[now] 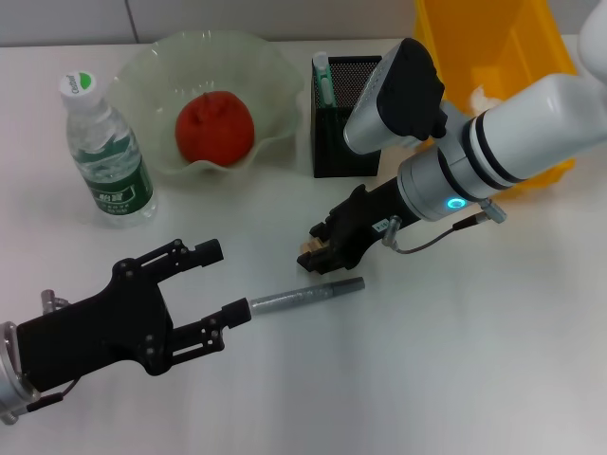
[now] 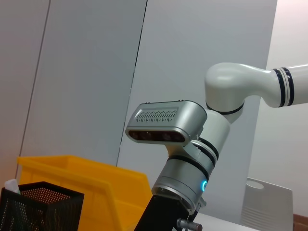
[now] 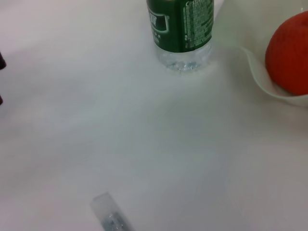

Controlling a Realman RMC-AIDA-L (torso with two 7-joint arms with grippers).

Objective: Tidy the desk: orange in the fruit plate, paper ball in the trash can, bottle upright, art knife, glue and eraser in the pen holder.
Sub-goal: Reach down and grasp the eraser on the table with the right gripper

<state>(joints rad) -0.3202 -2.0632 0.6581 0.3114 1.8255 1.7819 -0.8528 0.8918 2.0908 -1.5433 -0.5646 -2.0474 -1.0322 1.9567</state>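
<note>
The grey art knife (image 1: pixel 308 296) lies flat on the white desk; its end also shows in the right wrist view (image 3: pixel 110 217). My right gripper (image 1: pixel 318 251) hangs just above and behind the knife, with a small tan piece at its tip. My left gripper (image 1: pixel 213 284) is open and empty at the lower left, its lower fingertip by the knife's near end. The orange (image 1: pixel 214 128) sits in the fruit plate (image 1: pixel 275 66). The bottle (image 1: pixel 104 152) stands upright at the left. The black mesh pen holder (image 1: pixel 346 142) holds a green-and-white stick (image 1: pixel 322 81).
A yellow trash can (image 1: pixel 493 57) stands at the back right with a white paper ball (image 1: pixel 482 97) inside. The right wrist view shows the bottle's base (image 3: pixel 180 29), the orange (image 3: pixel 291 53) and the plate rim (image 3: pixel 269 86). The left wrist view shows the pen holder (image 2: pixel 38 207).
</note>
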